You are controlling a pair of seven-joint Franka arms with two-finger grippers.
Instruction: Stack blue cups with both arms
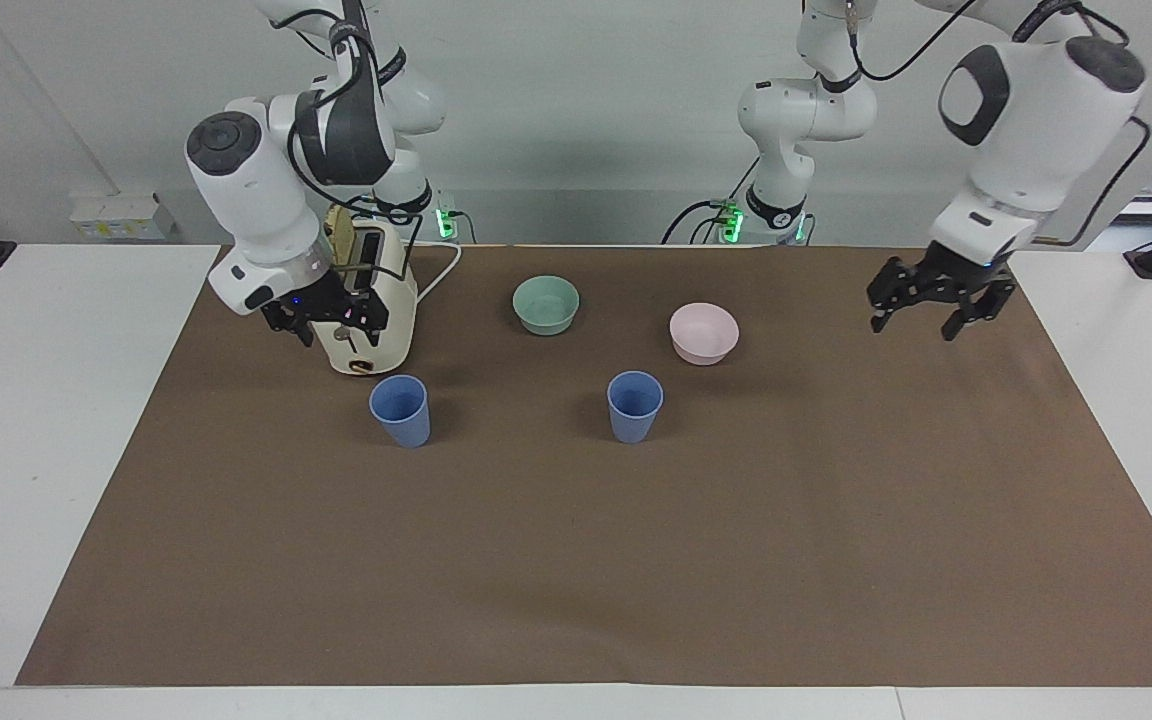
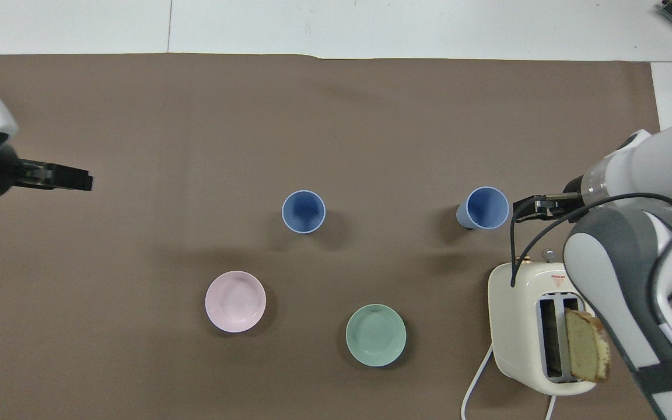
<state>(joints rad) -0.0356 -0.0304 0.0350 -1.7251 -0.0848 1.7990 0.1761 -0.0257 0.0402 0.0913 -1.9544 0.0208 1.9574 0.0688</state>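
Standing apart, unstacked: two blue cups (image 1: 400,410) (image 1: 634,406) upright on the brown mat (image 1: 586,580).
Right gripper (image 1: 328,315), spread wide and empty, hangs by the toaster (image 1: 364,310) above one cup; left gripper (image 1: 939,292), likewise empty, waits over the mat's left-arm end.

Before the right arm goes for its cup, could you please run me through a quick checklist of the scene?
1. Both blue cups upright: cup by the toaster, cup by the pink bowl: ok.
2. Cups stacked: not ok, they stand apart.
3. Right claw open, holding nothing, beside the toaster: ok.
4. Left claw open, up over the mat's left-arm end: ok.
5. Pink bowl and green bowl apart from both cups: ok.
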